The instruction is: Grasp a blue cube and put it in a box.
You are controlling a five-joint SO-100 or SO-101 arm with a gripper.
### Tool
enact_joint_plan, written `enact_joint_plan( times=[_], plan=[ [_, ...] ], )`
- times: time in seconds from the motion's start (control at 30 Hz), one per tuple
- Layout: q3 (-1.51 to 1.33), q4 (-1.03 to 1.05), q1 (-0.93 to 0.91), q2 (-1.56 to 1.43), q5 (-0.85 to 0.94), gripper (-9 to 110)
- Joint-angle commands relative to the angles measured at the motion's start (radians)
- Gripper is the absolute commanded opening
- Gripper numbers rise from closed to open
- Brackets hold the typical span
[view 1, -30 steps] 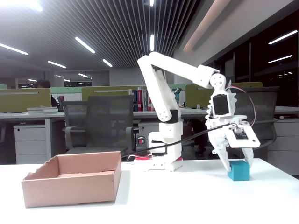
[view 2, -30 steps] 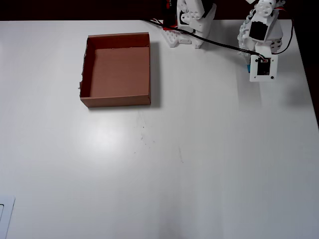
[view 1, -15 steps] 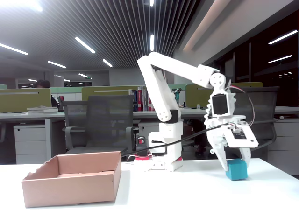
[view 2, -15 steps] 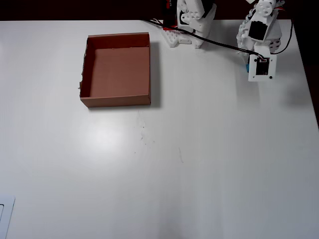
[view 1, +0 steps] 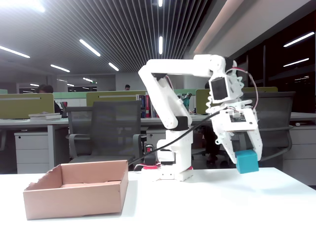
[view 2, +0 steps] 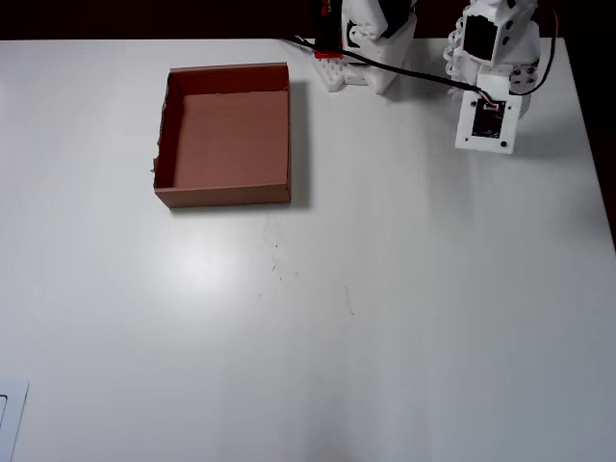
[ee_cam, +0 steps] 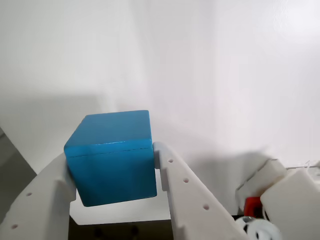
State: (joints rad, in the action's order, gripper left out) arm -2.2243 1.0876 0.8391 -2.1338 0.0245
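My gripper [view 1: 245,159] clamped on blue cube [view 1: 247,161], cube off counter [view 1: 207,207], hanging above right end in fixed view; box [view 1: 74,193] well apart, far left, open top up, carry leftward next

I can't read any words or numbers here. My blue cube [ee_cam: 112,155] has plain sides, and the box [view 1: 76,195] has no writing on it that I can see
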Motion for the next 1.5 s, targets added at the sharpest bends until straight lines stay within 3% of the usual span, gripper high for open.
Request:
enact_joint_plan(
  times=[0.0, 0.6, 1.47],
  plan=[
    [0.077, 0.018, -0.018, -0.044, 0.015, 16],
    [0.084, 0.123, -0.383, -0.158, 0.258, 16],
    [0.209, 0.227, -0.937, -0.123, 0.462, 15]
  ],
)
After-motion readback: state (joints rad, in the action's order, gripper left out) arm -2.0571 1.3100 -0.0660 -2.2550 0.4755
